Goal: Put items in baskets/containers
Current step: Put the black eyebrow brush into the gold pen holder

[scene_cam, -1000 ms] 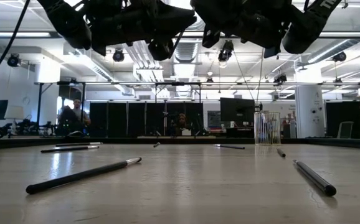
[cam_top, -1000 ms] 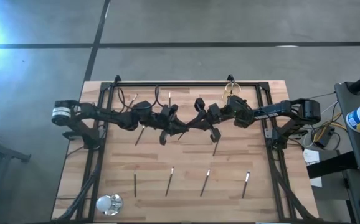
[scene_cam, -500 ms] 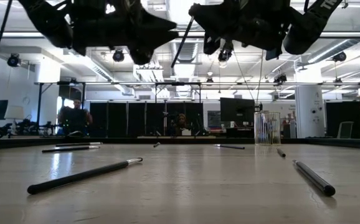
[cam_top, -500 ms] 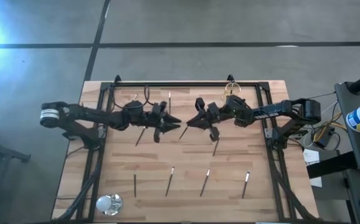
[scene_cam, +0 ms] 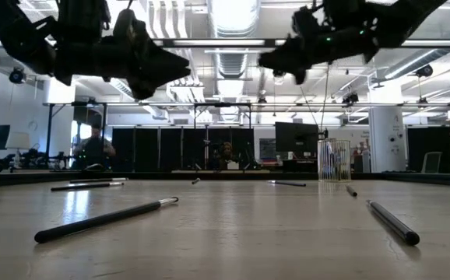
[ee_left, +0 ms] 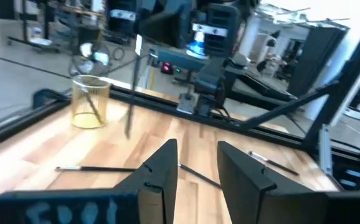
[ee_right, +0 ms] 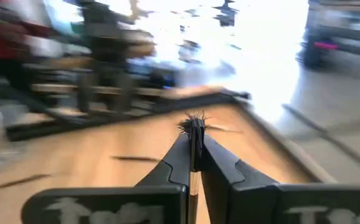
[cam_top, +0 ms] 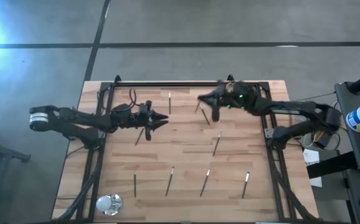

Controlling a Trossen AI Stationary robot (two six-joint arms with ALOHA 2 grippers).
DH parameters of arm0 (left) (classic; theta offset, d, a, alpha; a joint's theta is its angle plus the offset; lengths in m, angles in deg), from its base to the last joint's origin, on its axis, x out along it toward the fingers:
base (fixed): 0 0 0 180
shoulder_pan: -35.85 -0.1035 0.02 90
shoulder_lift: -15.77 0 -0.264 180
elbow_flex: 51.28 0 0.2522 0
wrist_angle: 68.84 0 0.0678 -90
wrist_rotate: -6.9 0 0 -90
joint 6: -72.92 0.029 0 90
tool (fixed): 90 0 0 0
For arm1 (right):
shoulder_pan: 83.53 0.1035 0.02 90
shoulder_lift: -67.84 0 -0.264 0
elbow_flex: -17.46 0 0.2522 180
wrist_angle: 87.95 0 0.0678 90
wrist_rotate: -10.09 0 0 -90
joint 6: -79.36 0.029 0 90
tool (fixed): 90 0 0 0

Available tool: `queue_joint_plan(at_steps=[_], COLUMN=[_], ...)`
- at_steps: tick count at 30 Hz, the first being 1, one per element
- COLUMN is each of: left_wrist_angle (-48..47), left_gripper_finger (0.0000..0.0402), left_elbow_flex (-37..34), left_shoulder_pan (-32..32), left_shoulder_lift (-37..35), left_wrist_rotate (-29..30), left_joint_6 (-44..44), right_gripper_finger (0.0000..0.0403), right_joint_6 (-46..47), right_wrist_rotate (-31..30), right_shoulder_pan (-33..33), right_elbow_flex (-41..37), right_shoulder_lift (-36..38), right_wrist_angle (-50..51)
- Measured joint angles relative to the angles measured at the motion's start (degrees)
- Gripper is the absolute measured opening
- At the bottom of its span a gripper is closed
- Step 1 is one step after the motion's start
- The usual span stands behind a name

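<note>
A: Where's the cup?

B: The amber cup [ee_left: 90,101] stands at the far edge of the table [cam_top: 186,155], around one o'clock from its middle in the high view. There the right arm covers it, so the left wrist view shows it best, with at least one stick already leaning inside.

A: And the stick on its way?

B: The right gripper [cam_top: 206,99] is clenched on a brush-tipped stick [ee_right: 194,127]; the right wrist view shows it pinched between the fingers with the bristles forward. It hangs high over the board, just at nine o'clock of the cup.

A: What could spoil it?

B: The mouth is narrow and the stick long. If the stick comes in tilted, its end may catch the rim and tip the cup, or slide down outside it. The sticks inside could also block the new one, I think. Letting go too high might make it bounce out.

A: The other arm?

B: The left gripper [cam_top: 157,119] hovers at about ten o'clock of the centre, fingers parted and holding nothing. It is well apart from the right one, so a clash looks unlikely.

A: What remains?

B: Loose sticks [cam_top: 169,181] lie in a row towards six o'clock, with more near the middle. A white ball [cam_top: 109,203] sits at seven o'clock.
</note>
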Motion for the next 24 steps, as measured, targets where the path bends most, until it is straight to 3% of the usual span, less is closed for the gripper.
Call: queue_joint_plan(at_steps=[5, 8, 16, 24], left_wrist_angle=[0.9, 0.9, 0.9, 0.4], left_gripper_finger=[0.0105, 0.0105, 0.0105, 0.0105], left_elbow_flex=[-1.4, -1.4, -1.4, -1.4], left_shoulder_pan=[0.0, -0.1, -0.1, -0.1], left_shoulder_lift=[0.4, 0.6, 0.7, 0.7], left_wrist_rotate=[1.2, 1.9, 2.2, 2.2], left_joint_6=[-0.1, 0.1, 0.0, -1.0], right_gripper_finger=[0.0014, 0.0014, 0.0014, 0.0014], right_joint_6=[-3.8, -4.5, -1.2, 6.1], right_wrist_rotate=[-19.4, -26.9, -25.0, -20.5], right_shoulder_pan=[-5.7, -10.3, -23.1, -26.5], right_elbow_flex=[-0.1, -0.7, -5.7, -7.6], right_shoulder_lift=[12.2, 16.0, 13.0, 7.0], right_wrist_angle=[16.9, 21.0, 18.9, 14.2])
